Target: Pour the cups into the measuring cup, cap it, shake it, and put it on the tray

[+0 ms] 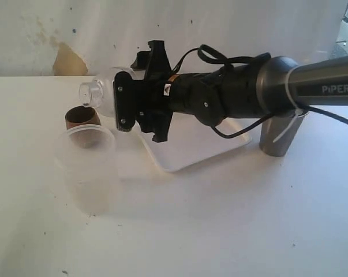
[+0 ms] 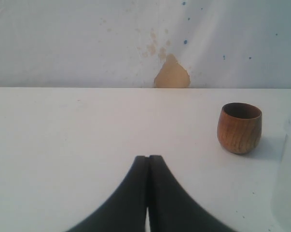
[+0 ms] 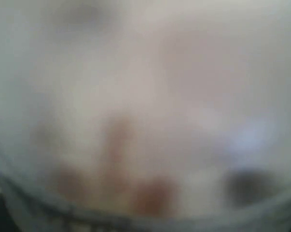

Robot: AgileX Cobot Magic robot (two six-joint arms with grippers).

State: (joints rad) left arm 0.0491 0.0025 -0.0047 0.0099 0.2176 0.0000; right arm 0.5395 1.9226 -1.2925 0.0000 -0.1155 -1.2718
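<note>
So the right claw (image 1: pixel 117 95) has its jaws spread wide around a clear rounded piece (image 1: pixel 96 91), held up over the frosted cup (image 1: pixel 87 156). My guess is that's a vessel with a neck, tipped to pour. It's too see-through to be sure though, and the right wrist cam is just a blur of plastic. I can't spot the measuring cup's black scale anywhere, so no idea if that front cup is it.

If it is pouring, mind the neck first, since it looks tipped on its side. Line it up dead centre over the rim, then pour slow. That cup looks light and I'd bet it skates or tips with any sideways shove. The wood cup (image 1: pixel 81 118) stands upright right behind it, touching or nearly (can't tell which), so don't swing in from that side.

Other stuff: the tray (image 1: pixel 188 153) lies under the arm, and the tumbler (image 1: pixel 277 141) stands near the tray's right corner, behind the arm.

Pose: the right arm reaches in nearly level from the right, across the tray, wrist rolled, claw pointing left. The left claw (image 2: pixel 147 193) is pinched fully closed on nothing, well above the table, facing the wood cup. It could steady the frosted cup instead.
</note>
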